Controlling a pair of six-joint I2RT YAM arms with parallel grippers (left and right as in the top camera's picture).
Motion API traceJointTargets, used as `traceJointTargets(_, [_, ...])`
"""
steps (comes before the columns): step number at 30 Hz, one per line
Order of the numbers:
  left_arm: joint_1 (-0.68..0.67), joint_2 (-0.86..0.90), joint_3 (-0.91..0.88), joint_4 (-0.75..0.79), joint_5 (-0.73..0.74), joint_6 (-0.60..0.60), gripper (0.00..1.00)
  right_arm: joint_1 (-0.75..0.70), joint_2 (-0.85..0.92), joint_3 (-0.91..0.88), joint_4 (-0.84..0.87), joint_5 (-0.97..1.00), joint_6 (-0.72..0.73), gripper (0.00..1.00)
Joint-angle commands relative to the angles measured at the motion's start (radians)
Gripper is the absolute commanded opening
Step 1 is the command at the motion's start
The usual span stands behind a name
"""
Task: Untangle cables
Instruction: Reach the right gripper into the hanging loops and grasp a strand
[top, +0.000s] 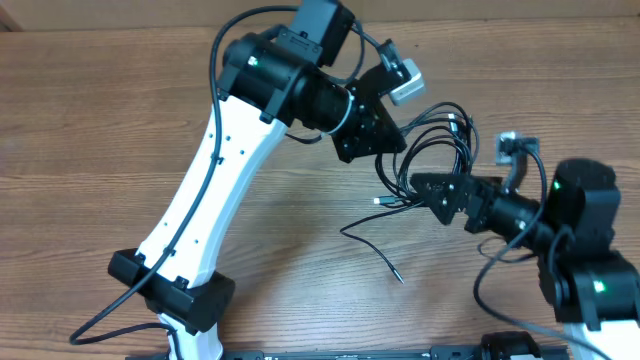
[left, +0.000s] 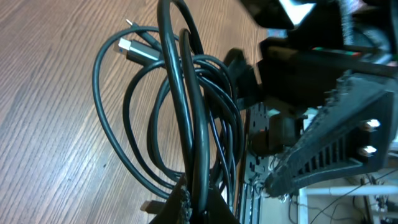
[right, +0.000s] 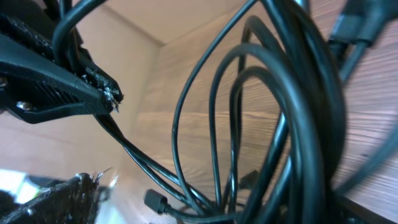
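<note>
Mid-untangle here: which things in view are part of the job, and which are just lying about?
Job:
- cables, looped in a bundle
- left gripper, shut on the cables
- right gripper, open at the bundle

Not the job:
- arms' own thicker wires
- wooden table

We see the cables (top: 440, 150) as thin black cords gathered into one tangled bunch of overlapping loops, raised above the surface (top: 100, 150) right of centre. Two loose tails trail out of the bunch and hang in the air: one bends left to a small light-tipped plug (top: 378, 201), the other runs down to a thin end (top: 399, 279). From the left wrist we see the loops standing roughly upright with strands crossing, a dark plug with a silvery tip (left: 132, 48) at upper left, and the strands pinched below in the left fingers (left: 177, 205). From the right wrist the loops fill our view, with a small black plug (right: 155, 200) low down.
</note>
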Motion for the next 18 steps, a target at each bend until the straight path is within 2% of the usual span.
traceJointTargets(1, [0.05, -0.054, 0.027, -0.006, 0.066, 0.03, 0.04, -0.003, 0.045, 0.019, 0.052, -0.125, 0.006, 1.0])
traceJointTargets(5, [0.084, -0.065, 0.027, -0.009, 0.08, 0.03, 0.04, -0.003, 0.075, 0.019, 0.143, -0.17, 0.035, 1.0])
traceJointTargets(7, [0.098, -0.068, 0.027, -0.01, 0.089, 0.03, 0.04, -0.003, 0.075, 0.019, 0.184, -0.17, 0.058, 0.93])
traceJointTargets(9, [0.111, -0.069, 0.027, -0.008, 0.125, 0.03, 0.04, -0.003, 0.074, 0.019, 0.221, -0.182, 0.061, 0.8])
traceJointTargets(15, [0.114, -0.069, 0.027, 0.006, 0.164, 0.031, 0.04, -0.002, 0.075, 0.019, 0.26, -0.197, 0.107, 0.75])
traceJointTargets(17, [0.114, -0.069, 0.027, 0.006, 0.166, 0.03, 0.04, -0.002, 0.075, 0.019, 0.261, -0.196, 0.109, 0.65])
traceJointTargets(18, [0.114, -0.069, 0.027, 0.006, 0.176, 0.03, 0.04, -0.002, 0.075, 0.019, 0.261, -0.197, 0.109, 0.56])
